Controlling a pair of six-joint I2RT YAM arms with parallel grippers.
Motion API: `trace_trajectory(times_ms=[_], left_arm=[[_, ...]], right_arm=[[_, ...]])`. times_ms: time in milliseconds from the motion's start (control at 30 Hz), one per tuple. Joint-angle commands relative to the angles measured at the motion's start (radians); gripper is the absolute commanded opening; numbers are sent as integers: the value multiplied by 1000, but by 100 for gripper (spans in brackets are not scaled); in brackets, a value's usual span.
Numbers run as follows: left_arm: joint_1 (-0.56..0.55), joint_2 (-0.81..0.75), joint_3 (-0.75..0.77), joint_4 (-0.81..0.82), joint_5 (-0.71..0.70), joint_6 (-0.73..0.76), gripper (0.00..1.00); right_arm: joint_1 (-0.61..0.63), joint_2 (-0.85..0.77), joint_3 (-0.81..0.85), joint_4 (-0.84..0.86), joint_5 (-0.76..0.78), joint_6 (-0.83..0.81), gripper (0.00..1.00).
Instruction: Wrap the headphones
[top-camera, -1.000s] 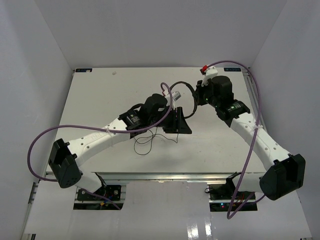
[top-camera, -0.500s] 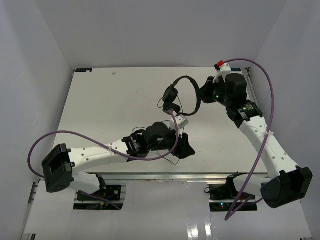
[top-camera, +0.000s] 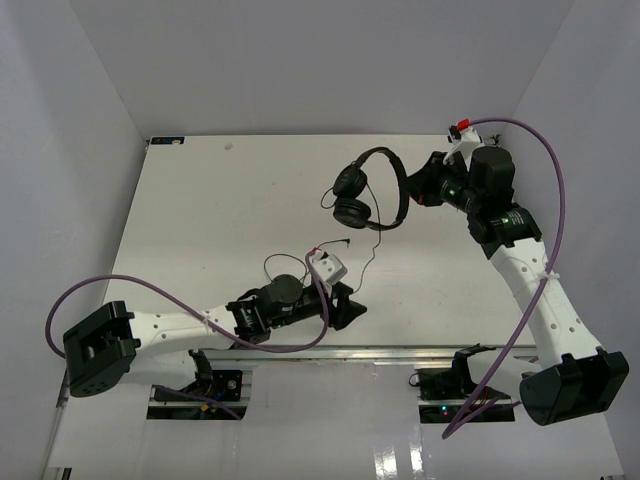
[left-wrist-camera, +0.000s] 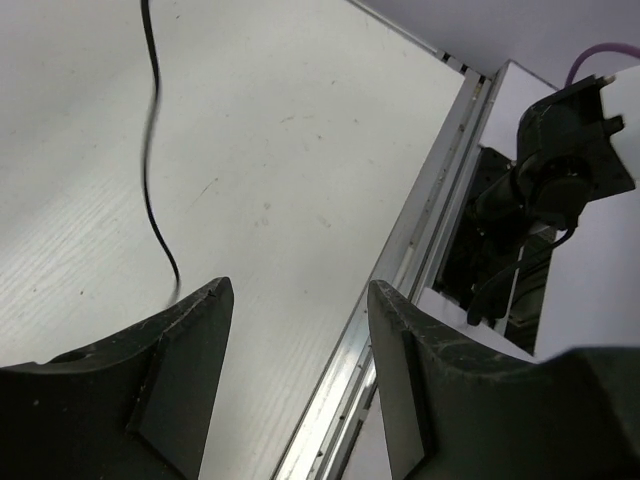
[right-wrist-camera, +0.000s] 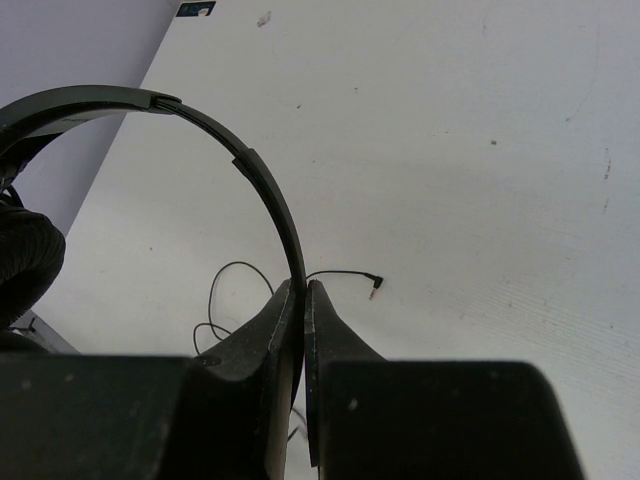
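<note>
- The headphones (top-camera: 378, 158) are held lifted over the far right part of the desk (top-camera: 200, 210). The thin headband (right-wrist-camera: 262, 185) is clamped between the closed fingers of the right gripper (right-wrist-camera: 300, 300).
- The two earcups (top-camera: 351, 212) are seen close together at the free end of the arch, to the left of that gripper.
- The cord (left-wrist-camera: 150, 150) is draped down onto the desk in loose loops. Its plug (right-wrist-camera: 375, 285) is laid flat on the surface, apart from both grippers.
- The left gripper (top-camera: 350, 308) is shown low at the near edge of the desk, fingers spread apart, with nothing between them. The cord is passed just beside one finger; contact cannot be determined.
- Handling, as judged: the set is expected to be light. The headband is taken to be stiff, springy and smooth, so pivoting within a narrow clamp is to be anticipated. The earcups are padded and soft. The cord is limp and thin, easily lost from a loose pinch.
- Suggested hold: the cord is best pinched fully, near the plug, while the headband is kept as the anchor.
</note>
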Motion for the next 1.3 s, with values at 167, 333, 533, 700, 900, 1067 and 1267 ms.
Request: trace_trajectory(times_ms=[167,333,533,700,900,1067,1267], left_arm=[[-7,24,-135,302,-81,105,71],[-6,68,-203,444,-119,188,77],[-5,172,-194,453,-200,310,79],[-4,277,-193,579,-104,369,79],[2,388,-140,605,-61,376,78],[40,491,-69,633,-89,363,75],[75,560,-12,635,-57,350,47]], right_arm=[[-50,-72,30,40,-177,23,8],[-59,-99,14,39,-209,-2,8],[-64,-118,13,41,-300,-56,8],[-64,-128,6,45,-351,-71,8],[-64,-144,-8,47,-387,-77,8],[-64,-154,-13,60,-407,-50,8],[-66,-169,-7,57,-426,-47,8]])
